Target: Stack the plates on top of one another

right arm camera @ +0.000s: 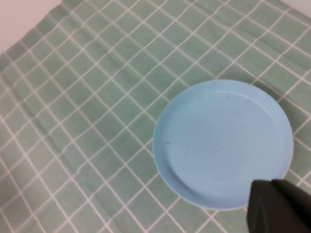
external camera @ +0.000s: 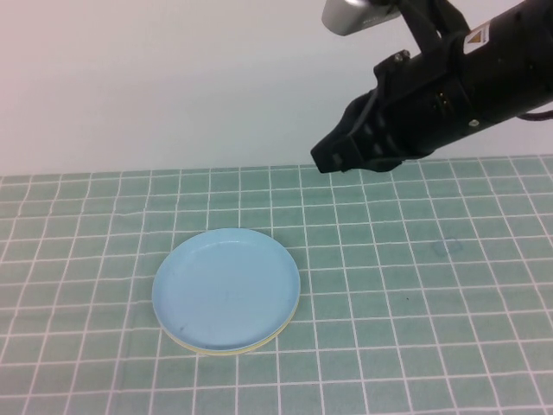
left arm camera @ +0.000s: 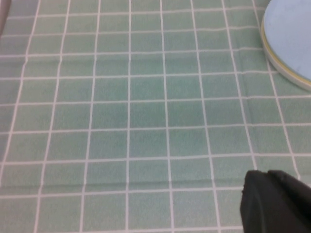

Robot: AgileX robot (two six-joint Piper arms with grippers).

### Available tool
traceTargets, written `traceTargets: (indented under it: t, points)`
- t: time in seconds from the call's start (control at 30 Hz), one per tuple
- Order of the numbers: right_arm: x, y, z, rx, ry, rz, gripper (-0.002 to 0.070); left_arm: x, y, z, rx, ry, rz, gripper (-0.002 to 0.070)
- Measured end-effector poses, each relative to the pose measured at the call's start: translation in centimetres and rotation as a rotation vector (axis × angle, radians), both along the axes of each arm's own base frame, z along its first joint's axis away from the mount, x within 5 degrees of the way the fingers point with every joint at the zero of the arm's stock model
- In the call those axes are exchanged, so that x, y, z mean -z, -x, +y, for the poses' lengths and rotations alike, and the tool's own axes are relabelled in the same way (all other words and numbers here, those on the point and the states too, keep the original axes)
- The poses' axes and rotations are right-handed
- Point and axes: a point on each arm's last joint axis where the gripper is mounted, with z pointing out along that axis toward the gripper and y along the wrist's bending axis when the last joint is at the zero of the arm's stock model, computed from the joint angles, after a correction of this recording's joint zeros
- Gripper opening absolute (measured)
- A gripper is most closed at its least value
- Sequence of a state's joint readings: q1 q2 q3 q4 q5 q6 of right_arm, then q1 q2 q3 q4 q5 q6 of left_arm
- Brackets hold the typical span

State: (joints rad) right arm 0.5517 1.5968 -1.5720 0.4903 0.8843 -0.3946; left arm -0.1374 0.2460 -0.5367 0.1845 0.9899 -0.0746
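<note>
The right gripper (external camera: 333,160) hangs high over the bench's far edge, its fingers together and empty, the left gripper (left arm camera: 277,204) also shut and empty, while the plates (external camera: 226,290) sit stacked mid-bench, where a low-swinging arm could knock them askew.

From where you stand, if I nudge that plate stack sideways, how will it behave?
The light blue plate sits on a pale yellow rim, slightly offset, so it may slide off rather than move as one. The plates look thin and stiff, probably light. Flat and low, tipping seems unlikely. The right gripper hangs above the table behind them; the left gripper is high over the cloth.
</note>
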Motion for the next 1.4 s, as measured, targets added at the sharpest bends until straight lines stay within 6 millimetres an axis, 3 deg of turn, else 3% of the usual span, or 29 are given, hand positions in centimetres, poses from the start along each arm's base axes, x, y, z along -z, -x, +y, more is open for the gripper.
traceTargets:
  t: [0.3,0.43,0.57,0.67,0.77,0.87,1.03,1.23,1.33,1.37,1.4]
  points:
    - [0.7,-0.1,-1.6,0.030,0.167,-0.007,0.0001,-0.2,1.5,-0.1,-0.027,0.085,-0.085,-0.0001]
    - [-1.1,-0.2,-3.4,0.118,0.183,-0.226,0.0001,-1.3,1.8,-0.2,-0.064,0.119,-0.258,-0.0001]
    - [-2.9,1.1,-5.4,0.193,0.131,-0.445,0.0001,-2.5,1.8,-0.3,-0.100,0.110,-0.524,-0.0001]
    - [-2.9,3.0,-7.7,0.236,0.126,-0.505,0.0001,-1.6,1.0,-0.3,-0.106,0.089,-0.629,-0.0001]
    - [-1.5,5.2,-10.7,0.296,0.147,-0.487,0.0001,0.5,-0.3,-0.3,-0.094,0.063,-0.666,-0.0001]
    - [1.2,7.5,-13.7,0.389,0.144,-0.400,0.0000,3.1,-1.3,-0.3,-0.078,0.048,-0.656,-0.0001]
    - [3.8,12.5,-17.7,0.563,0.100,-0.369,0.0000,6.3,-2.1,-0.4,-0.077,0.102,-0.610,-0.0001]
    - [6.7,18.6,-20.1,0.720,0.050,-0.540,-0.0001,9.4,-2.3,-0.5,-0.095,0.151,-0.536,-0.0001]
    - [9.0,20.6,-20.7,0.791,0.021,-0.634,-0.0001,9.5,-2.1,-0.5,-0.109,0.186,-0.517,-0.0001]
    - [9.7,21.0,-20.8,0.811,0.013,-0.653,-0.0001,10.9,-2.0,-0.5,-0.124,0.211,-0.461,0.0000]
    - [10.7,21.4,-20.9,0.829,0.001,-0.670,-0.0001,11.1,-2.0,-0.5,-0.128,0.220,-0.442,0.0000]
